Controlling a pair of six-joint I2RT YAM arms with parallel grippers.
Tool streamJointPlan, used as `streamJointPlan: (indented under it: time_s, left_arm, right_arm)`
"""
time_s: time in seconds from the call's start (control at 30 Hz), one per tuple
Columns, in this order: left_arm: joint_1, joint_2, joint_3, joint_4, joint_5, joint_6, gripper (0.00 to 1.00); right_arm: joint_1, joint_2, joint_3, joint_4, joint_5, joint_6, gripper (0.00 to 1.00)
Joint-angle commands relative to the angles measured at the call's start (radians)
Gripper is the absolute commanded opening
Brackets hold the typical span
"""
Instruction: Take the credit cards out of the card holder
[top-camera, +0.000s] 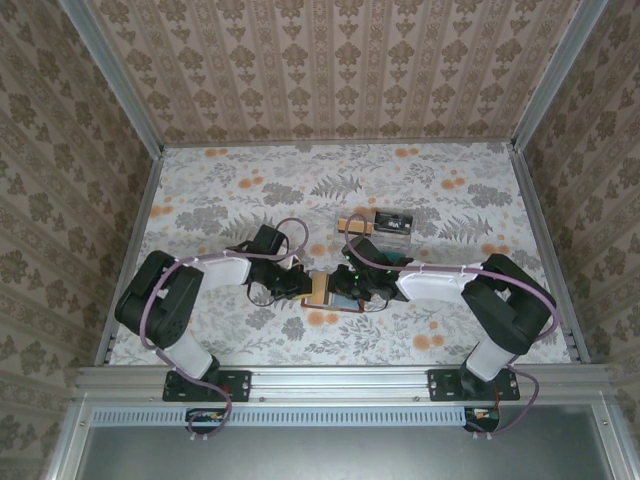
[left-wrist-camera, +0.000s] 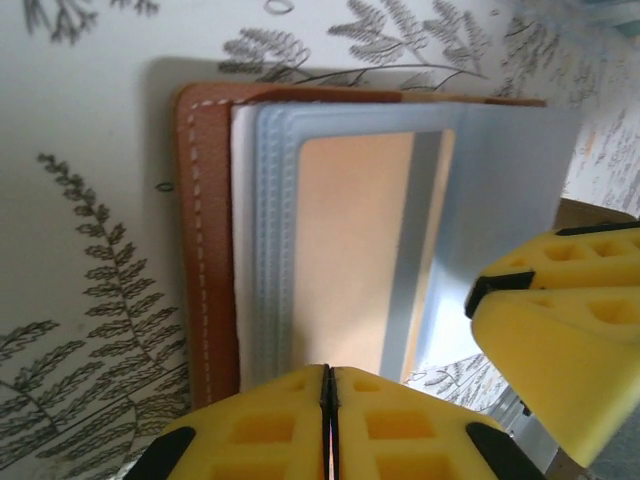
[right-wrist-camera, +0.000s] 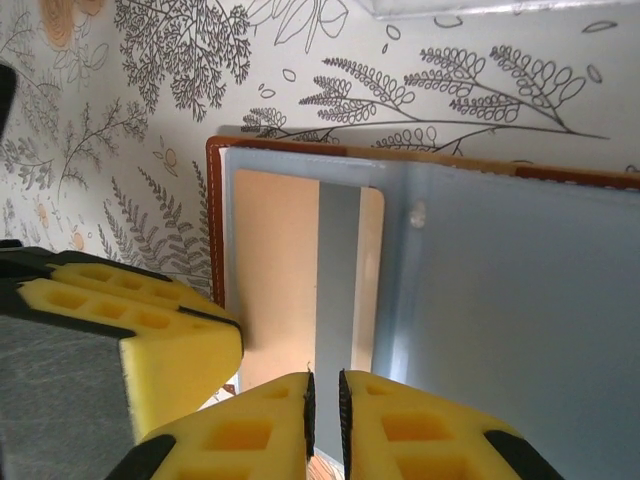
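The card holder (top-camera: 322, 288) lies open between both grippers, brown leather (left-wrist-camera: 205, 250) outside and blue-grey lining (right-wrist-camera: 520, 300) inside. A tan credit card (left-wrist-camera: 345, 250) sits in its windowed pocket, also visible from the right wrist (right-wrist-camera: 270, 280). My left gripper (left-wrist-camera: 330, 372) is nearly shut at the near edge of that card. My right gripper (right-wrist-camera: 325, 378) is closed with a narrow gap on the holder's grey pocket strip, from the opposite side. The right fingers (left-wrist-camera: 560, 320) show beside the lining flap, and a left finger (right-wrist-camera: 140, 330) shows by the holder's brown rim.
Behind the holder stands a clear plastic tray (top-camera: 392, 236) with a dark card (top-camera: 393, 219) in it, and a tan card (top-camera: 355, 224) lies at its left side. Patterned walls enclose the floral table on three sides.
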Motion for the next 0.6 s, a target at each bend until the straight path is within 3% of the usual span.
streamJointPlan:
  time_s: [0.0, 0.57]
  left_arm:
    - [-0.002, 0.023, -0.013, 0.013, -0.010, -0.008, 0.11]
    - [-0.011, 0.035, -0.015, 0.013, -0.012, -0.012, 0.11]
  right_arm:
    - [-0.011, 0.019, -0.021, 0.021, -0.028, 0.033, 0.17]
    - [-0.021, 0.083, -0.018, 0.079, -0.077, 0.046, 0.16]
